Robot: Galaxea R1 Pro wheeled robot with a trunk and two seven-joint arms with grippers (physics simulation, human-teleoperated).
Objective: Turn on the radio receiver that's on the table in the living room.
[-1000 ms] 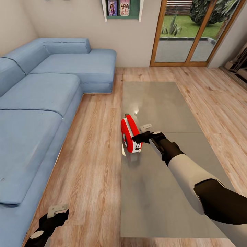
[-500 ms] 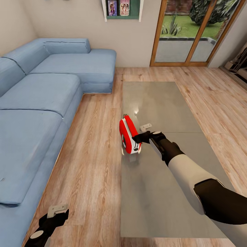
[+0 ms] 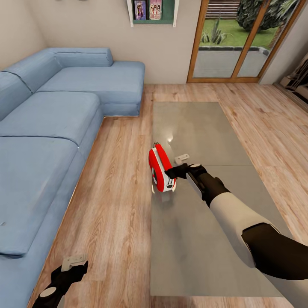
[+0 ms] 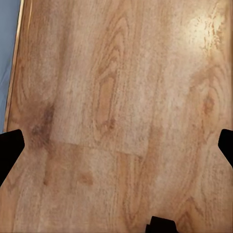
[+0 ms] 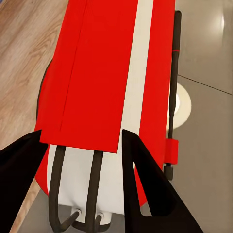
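The red radio receiver (image 3: 159,167) with white trim stands on edge at the left rim of the glossy grey table (image 3: 201,128), its thin handle (image 5: 174,73) along one side. My right gripper (image 3: 176,165) reaches it from the right, open, with the dark fingertip (image 3: 171,172) against the radio's white lower end. In the right wrist view the red and white body (image 5: 107,73) lies just beyond the two dark fingers (image 5: 145,184). My left gripper (image 3: 72,266) hangs open and empty low over the wood floor (image 4: 116,97).
A blue L-shaped sofa (image 3: 51,128) runs along the left, with a strip of plank floor (image 3: 124,171) between it and the table. Wood-framed glass doors (image 3: 239,42) and a wall shelf (image 3: 152,10) stand at the back.
The radio has shifted a little to the left against my right fingertip. The left gripper has moved slightly to the right. The right arm has barely moved.
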